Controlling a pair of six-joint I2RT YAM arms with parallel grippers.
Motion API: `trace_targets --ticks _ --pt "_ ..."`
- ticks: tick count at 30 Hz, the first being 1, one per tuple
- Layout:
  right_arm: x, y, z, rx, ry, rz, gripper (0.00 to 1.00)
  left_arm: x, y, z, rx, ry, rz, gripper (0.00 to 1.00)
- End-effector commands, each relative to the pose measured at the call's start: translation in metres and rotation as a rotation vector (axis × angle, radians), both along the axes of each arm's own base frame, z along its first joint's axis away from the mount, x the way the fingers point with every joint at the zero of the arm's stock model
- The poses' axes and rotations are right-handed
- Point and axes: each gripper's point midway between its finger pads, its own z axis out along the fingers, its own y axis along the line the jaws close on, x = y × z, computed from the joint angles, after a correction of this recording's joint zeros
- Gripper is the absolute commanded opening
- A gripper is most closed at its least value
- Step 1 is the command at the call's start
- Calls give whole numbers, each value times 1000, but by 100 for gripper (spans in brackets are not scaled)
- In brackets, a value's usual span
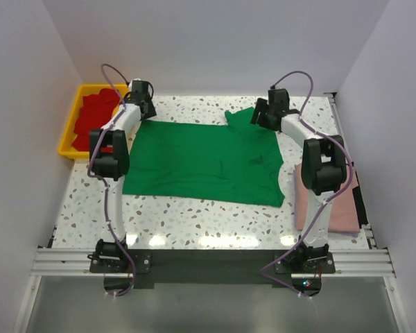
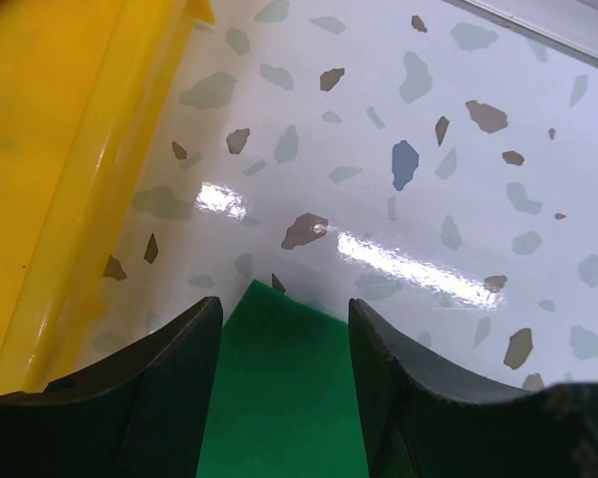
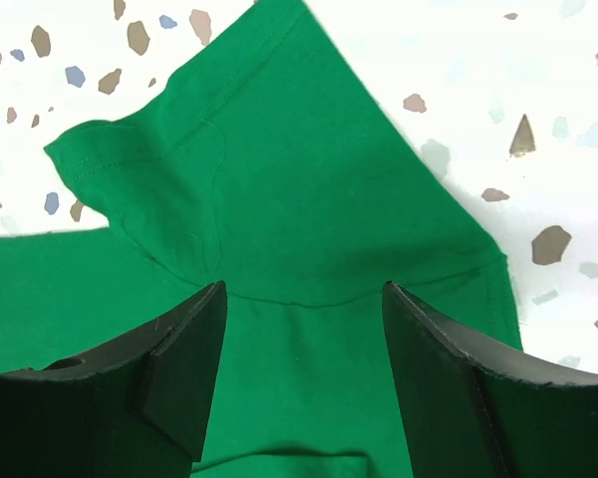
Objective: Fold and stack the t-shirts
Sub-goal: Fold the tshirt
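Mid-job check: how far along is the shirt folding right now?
Done, it seems: one pink shirt lies folded at the table's right edge. In hand: the green shirt is spread flat mid-table, not yet folded. The left pincer is open over its far left corner and the right pincer is open by a far sleeve. Left: the red shirts sit heaped in the yellow tray.

My count: green t-shirt (image 1: 201, 159), one; pink t-shirt (image 1: 343, 208), one; red t-shirts (image 1: 100, 111), a heap (number not countable); yellow tray (image 1: 68, 132), one; arms, two: left arm (image 1: 111, 149), right arm (image 1: 324, 165).
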Motion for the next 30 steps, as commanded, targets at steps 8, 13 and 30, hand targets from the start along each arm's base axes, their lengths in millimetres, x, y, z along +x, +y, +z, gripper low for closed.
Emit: trace_targets --ticks 8,13,30 --pt "26 -4 29 48 -110 1 67 15 14 2 67 -42 5 57" --pt "26 -10 28 50 -109 -11 67 17 8 -8 43 -40 -5 52" --pt "41 -29 -10 43 -47 -18 67 13 9 -25 28 -24 14 28"
